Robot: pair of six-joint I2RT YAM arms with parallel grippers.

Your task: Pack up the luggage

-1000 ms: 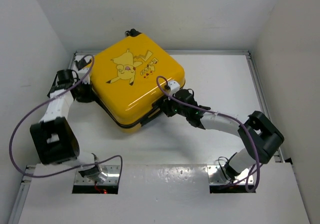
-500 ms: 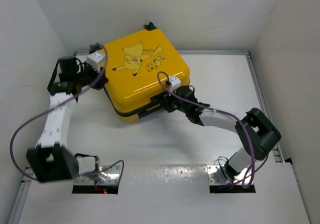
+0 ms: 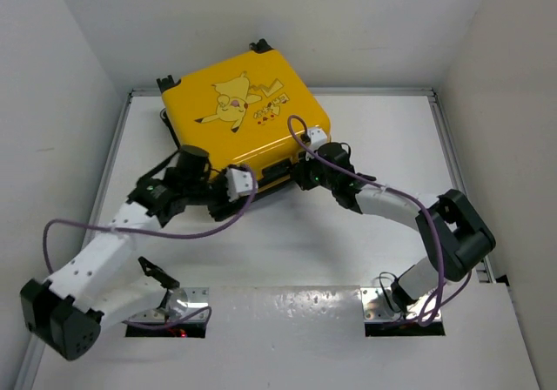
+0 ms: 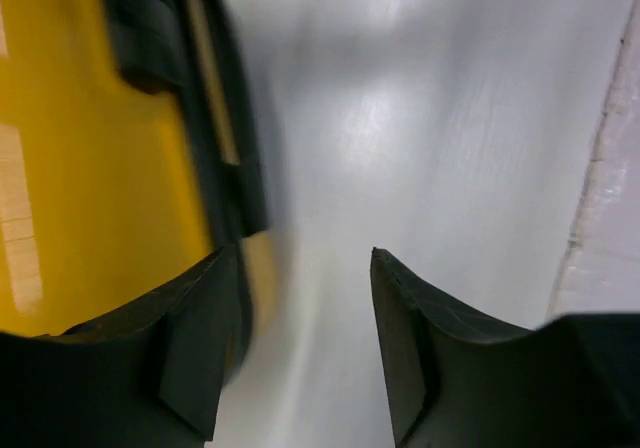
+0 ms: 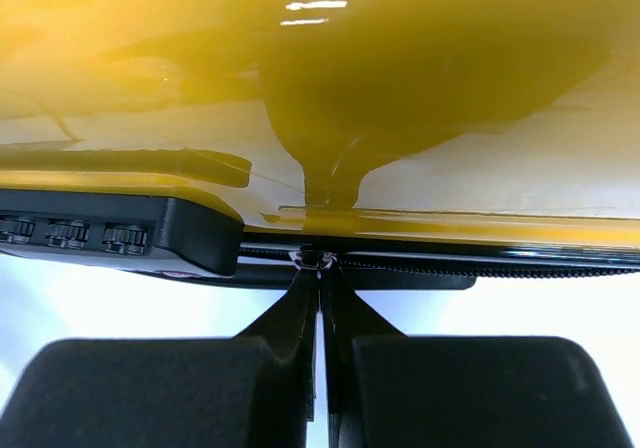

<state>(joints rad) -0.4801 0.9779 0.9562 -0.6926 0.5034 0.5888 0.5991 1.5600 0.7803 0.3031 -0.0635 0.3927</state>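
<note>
Looking across the white table (image 3: 374,146), smooth and faintly shiny, I find the luggage (image 3: 239,116) lying closed at its far-left part, cartoon side up. Over the last second it has turned a little, so the long edge with the black trim now faces my bases. That suits me, because the seam is within reach of both arms.

My left arm has swung from the case's far-left side round to that near edge. My left gripper (image 3: 233,184) has gone from closed to spread. In its wrist view the two dark fingers stand apart, with bare table between them and the yellow shell just beside the left one, holding nothing. My right gripper (image 5: 322,278) has not changed: its fingers are pressed tight together, tips right at the zipper line on the same edge. I judge the work is now at the zipper, with the left fingers free to steady the case — whether it is being opened or closed I cannot say.

The shell is hard plastic with rounded corners, glossy enough to show my right wrist as a dark blot. The lock block (image 5: 120,236) is matte black with a row of small ridged dials. The wheels (image 3: 258,46) are small black knobs at the far corners. The zipper (image 5: 520,261) is a thin, finely toothed black line. A tiny pale glint sits at my right fingertips — maybe the pull, though I cannot tell.
</note>
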